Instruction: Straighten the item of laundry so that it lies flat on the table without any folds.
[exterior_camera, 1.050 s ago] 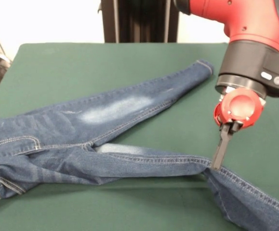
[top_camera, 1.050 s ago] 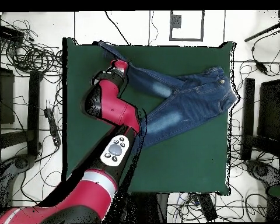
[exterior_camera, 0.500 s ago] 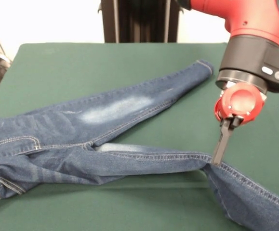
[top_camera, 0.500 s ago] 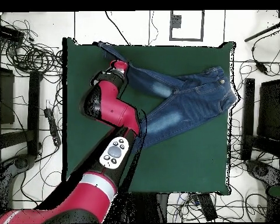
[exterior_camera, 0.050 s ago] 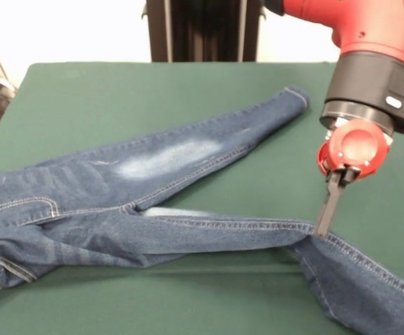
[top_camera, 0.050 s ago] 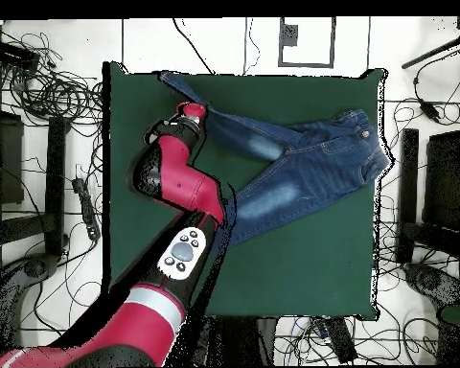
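Blue denim jeans lie spread over the green table, and you can see they are not flat. In the front view one leg runs up and to the right toward the far side, a whitish faded patch on its thigh and its cuff near the arm's black collar. The other leg runs rightward along the near side, then bends at a sharp kink and drops away to the lower right corner. The waistband end sits at the left edge, partly cut off by the frame, with tan stitching showing on the pockets.

Your gripper hangs from the red wrist and comes down right at that kink. Its dark fingers look pressed close together as a single narrow bar, with the tip touching the seam where the leg bends. The fabric there rises into a slight ridge against the tip, so the gripper appears to be pinching the denim at that spot, though the grip itself is too small to see clearly.

From overhead, the jeans cover the upper middle and right part of the table, waistband toward the right edge and both legs reaching left. The gripper meets the upper leg near the table's upper left, where the leg turns toward the corner.
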Robot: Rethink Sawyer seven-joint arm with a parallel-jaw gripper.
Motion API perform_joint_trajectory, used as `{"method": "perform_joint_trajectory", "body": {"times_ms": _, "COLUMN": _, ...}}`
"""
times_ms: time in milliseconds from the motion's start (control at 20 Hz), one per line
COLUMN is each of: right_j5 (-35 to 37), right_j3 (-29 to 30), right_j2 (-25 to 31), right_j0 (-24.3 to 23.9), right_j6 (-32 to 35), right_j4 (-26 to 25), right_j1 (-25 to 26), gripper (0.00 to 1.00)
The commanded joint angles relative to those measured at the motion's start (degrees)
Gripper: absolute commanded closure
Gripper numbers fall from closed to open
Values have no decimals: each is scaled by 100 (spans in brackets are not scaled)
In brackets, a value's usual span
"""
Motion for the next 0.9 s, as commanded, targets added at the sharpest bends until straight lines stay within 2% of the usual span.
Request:
{"method": "perform_joint_trajectory", "body": {"times_ms": 50, "right_j5": -230, "right_j3": 509, "right_j2": 470, "right_j0": 257, "right_j6": 664, "right_j4": 436, "right_j1": 320, "gripper": 100}}
{"method": "perform_joint_trajectory", "body": {"times_ms": 400, "right_j5": -228, "right_j3": 512, "right_j2": 384, "right_j0": 404, "right_j6": 567, "right_j4": 761, "right_j1": 443, "gripper": 100}}
{"method": "perform_joint_trajectory", "body": {"times_ms": 900, "right_j5": -359, "right_j3": 548, "right_j2": 432, "right_j0": 479, "right_j6": 542, "right_j4": 886, "right_j1": 528, "gripper": 100}}
